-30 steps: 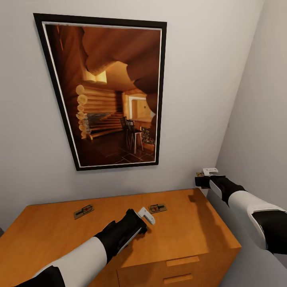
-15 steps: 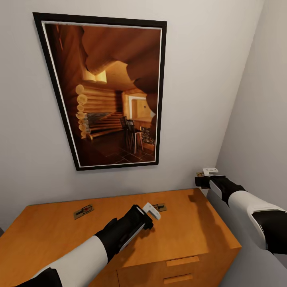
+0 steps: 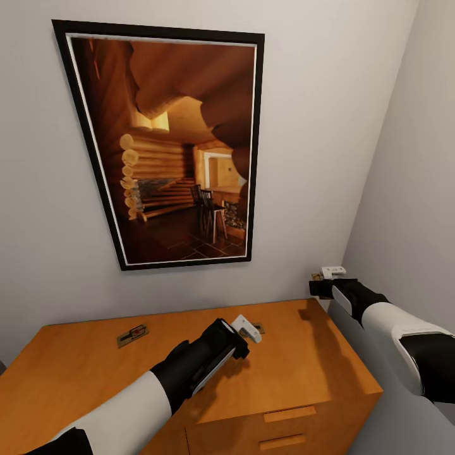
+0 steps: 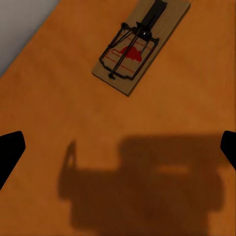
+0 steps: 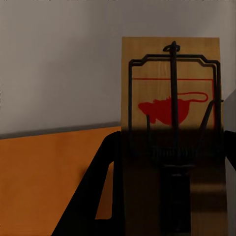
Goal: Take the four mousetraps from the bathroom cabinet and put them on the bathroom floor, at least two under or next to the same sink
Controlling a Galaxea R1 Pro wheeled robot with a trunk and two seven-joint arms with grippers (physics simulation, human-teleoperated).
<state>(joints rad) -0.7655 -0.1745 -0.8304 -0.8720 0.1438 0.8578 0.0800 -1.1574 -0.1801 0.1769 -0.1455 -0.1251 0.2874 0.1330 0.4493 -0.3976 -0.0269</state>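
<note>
On the orange-brown cabinet (image 3: 303,373), one mousetrap (image 3: 133,335) lies flat at the back left of the top. A second mousetrap (image 4: 140,46) lies near the back right, mostly hidden in the head view behind my left gripper (image 3: 248,329). That gripper hovers open just short of it, with dark fingertips (image 4: 10,152) wide apart over the cabinet top (image 4: 59,98). My right gripper (image 3: 325,278) is shut on a third mousetrap (image 5: 172,108), held in the air past the cabinet's right end. The bathroom floor and sink are out of view.
A large black-framed picture (image 3: 177,151) of a log cabin hangs on the white wall behind the cabinet. A second wall (image 3: 411,189) closes the corner close to my right arm. Drawer fronts with bar handles (image 3: 289,414) face me.
My left gripper has moved forward and right across the cabinet top and now covers most of the back-right mousetrap. The right arm and its mousetrap have stayed still.
</note>
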